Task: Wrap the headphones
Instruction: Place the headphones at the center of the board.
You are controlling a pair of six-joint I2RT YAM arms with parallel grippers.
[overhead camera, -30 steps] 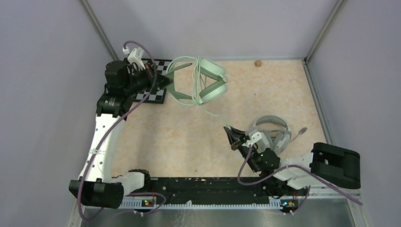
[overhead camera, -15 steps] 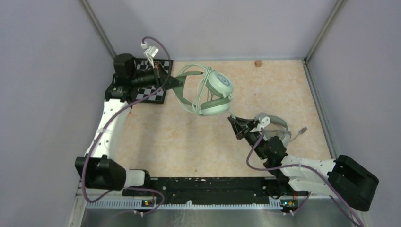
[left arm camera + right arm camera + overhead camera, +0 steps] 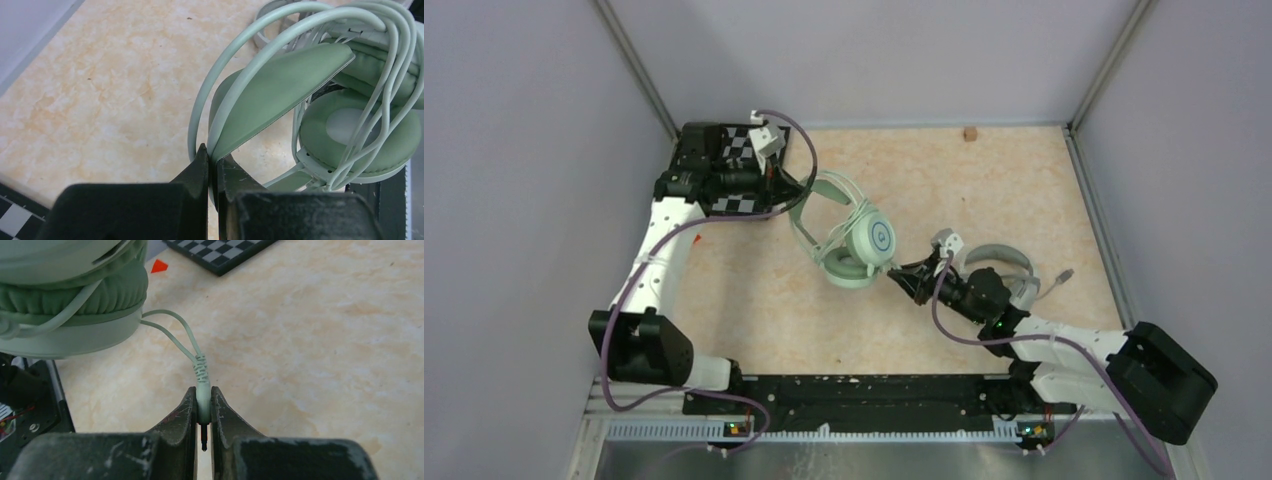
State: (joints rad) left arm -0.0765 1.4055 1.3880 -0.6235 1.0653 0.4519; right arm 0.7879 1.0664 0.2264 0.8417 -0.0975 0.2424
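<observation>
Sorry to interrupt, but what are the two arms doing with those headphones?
The left tool is shut on the headband of the mint-green headphones, whose cable is mostly looped around them. The right tool is shut on that cable's plug, close beside an ear cup. The white headphones lie unheld on the table by the right arm.

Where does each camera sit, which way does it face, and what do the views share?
Top: above and behind the arm bases, looking down on the table; the left arm and right arm show.
Left wrist: on the left arm, looking along the left gripper, shut on the band of the green headset.
Right wrist: on the right arm, looking low over the table along the right gripper, shut on the plug.
Shared: the green headset appears in all three.
</observation>
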